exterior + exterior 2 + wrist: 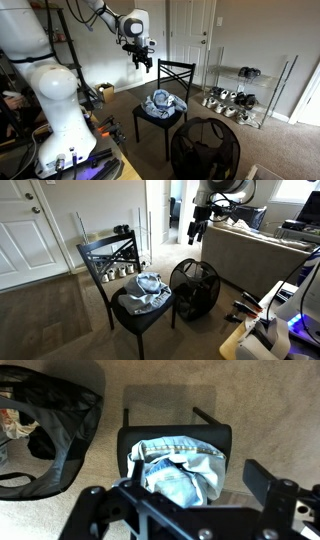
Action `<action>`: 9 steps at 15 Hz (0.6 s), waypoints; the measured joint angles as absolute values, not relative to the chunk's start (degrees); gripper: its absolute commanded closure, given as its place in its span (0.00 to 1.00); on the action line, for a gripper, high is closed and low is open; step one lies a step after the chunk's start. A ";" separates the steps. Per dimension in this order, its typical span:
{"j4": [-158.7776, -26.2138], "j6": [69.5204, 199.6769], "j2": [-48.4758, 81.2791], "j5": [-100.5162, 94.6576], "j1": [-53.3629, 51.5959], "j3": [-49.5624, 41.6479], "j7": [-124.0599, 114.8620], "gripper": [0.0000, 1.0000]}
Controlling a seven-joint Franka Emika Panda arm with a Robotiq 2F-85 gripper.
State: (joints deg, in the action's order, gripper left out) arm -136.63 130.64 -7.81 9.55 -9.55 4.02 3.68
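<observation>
**Open fingers hang high over jeans on a black chair**

The 2 fingers stand wide apart and hold nothing. In the wrist view they frame the lower edge of the picture, with the chair far below and between them. In both exterior views the arm carries them well above the chair, higher than the top of its backrest, touching nothing.

The jeans, a crumpled heap of light blue denim, lie on the chair's seat and cover most of it. A dark strip of the chair shows past the heap in the wrist view. In an exterior view the heap sits toward the middle of the seat, in front of the crossed bars of the backrest.

A black mesh hamper, round and open at the top, stands on the carpet just beside the chair. Behind the chair, well apart from it, a wire shoe rack holds several pairs of shoes. A white door stands beyond the chair's backrest.
</observation>
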 measured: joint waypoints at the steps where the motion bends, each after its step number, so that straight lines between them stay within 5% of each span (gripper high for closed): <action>1: -134.10 129.82 -5.88 9.15 -9.60 4.95 1.18 0.00; 9: -106.98 119.50 21.15 4.27 -12.88 8.74 -11.59 0.00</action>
State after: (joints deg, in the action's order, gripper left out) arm -106.98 119.50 21.15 4.27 -12.88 8.74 -11.59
